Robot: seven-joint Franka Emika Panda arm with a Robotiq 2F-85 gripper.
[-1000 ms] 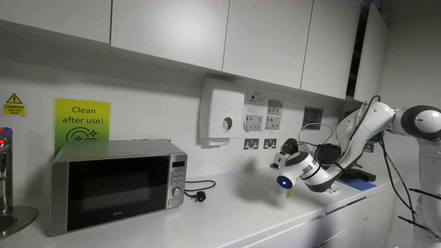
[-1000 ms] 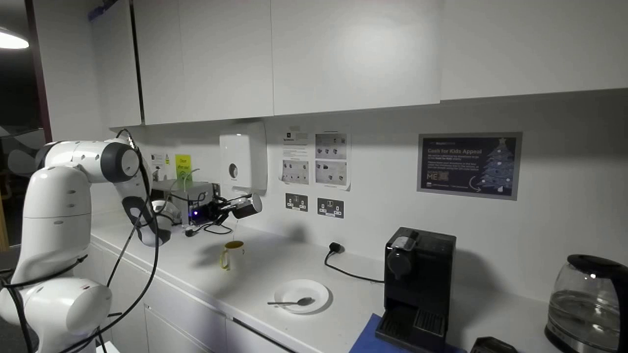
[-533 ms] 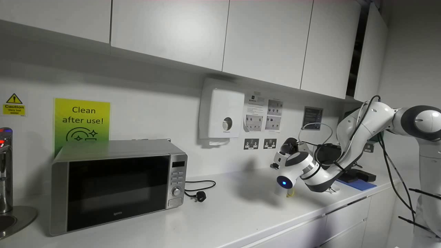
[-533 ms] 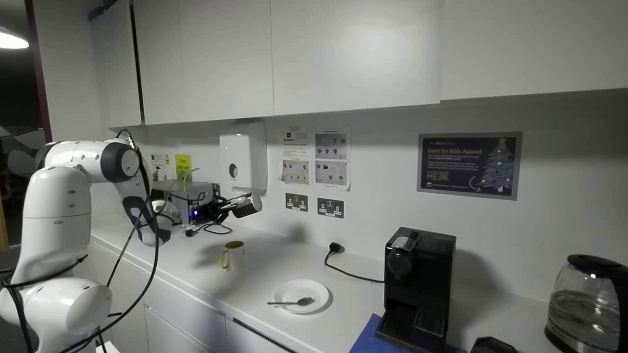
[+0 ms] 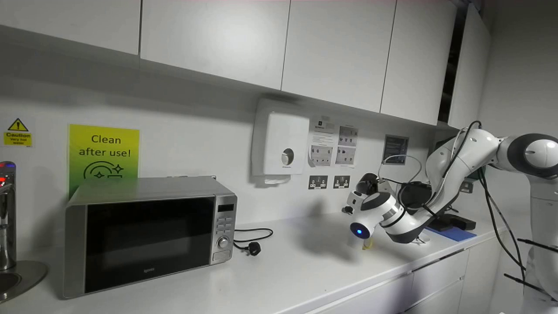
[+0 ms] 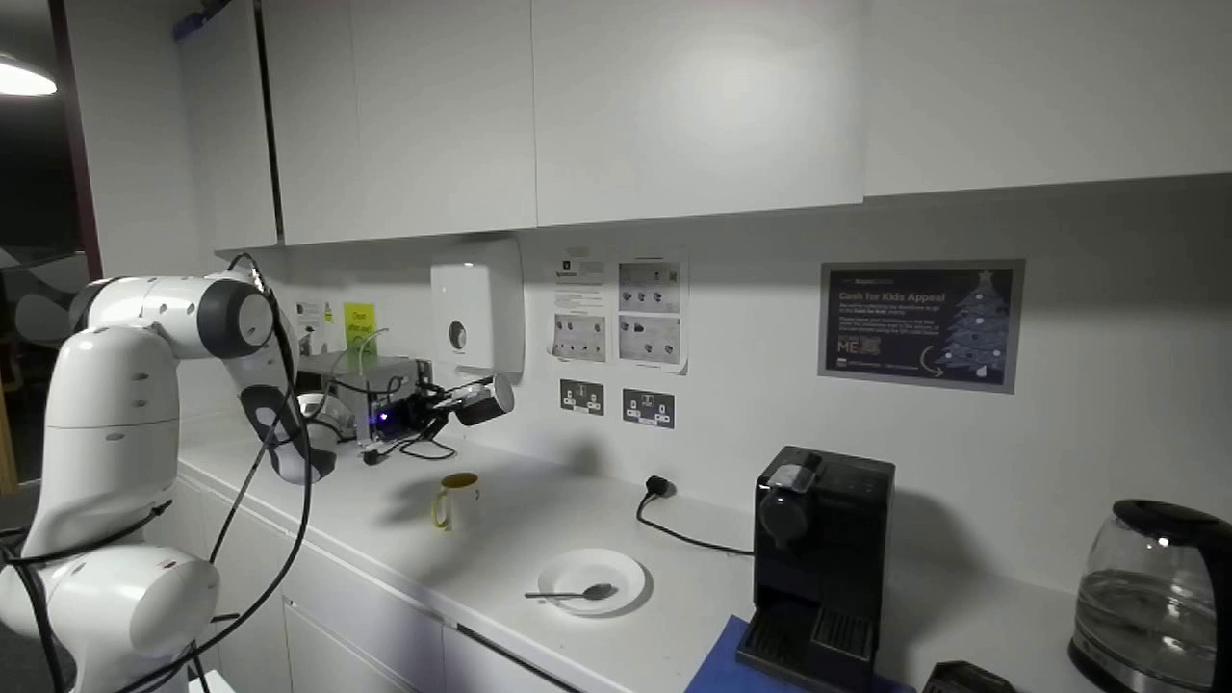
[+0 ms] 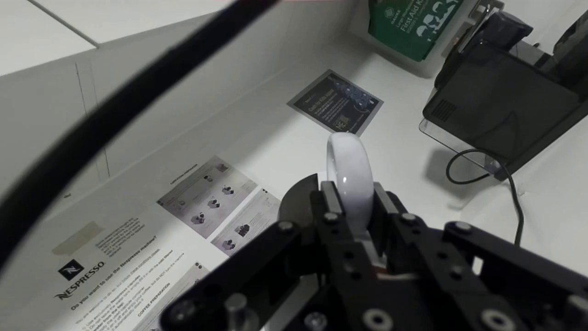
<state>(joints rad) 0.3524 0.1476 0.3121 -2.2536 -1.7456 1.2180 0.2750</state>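
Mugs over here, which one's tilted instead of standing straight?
The dark-and-white mug, which the gripper holds off the counter by its white handle; the yellow-handled mug stands upright on the counter.

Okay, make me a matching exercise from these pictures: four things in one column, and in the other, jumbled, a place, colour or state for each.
Column one:
1. Tilted mug
2. Standing mug
3. Glass kettle
4. Metal spoon

Column two:
A. Has a black lid
B. Lying on a white plate
C. Handle gripped by the jaws
D. Yellow inside

Pairs: 1-C, 2-D, 3-A, 4-B
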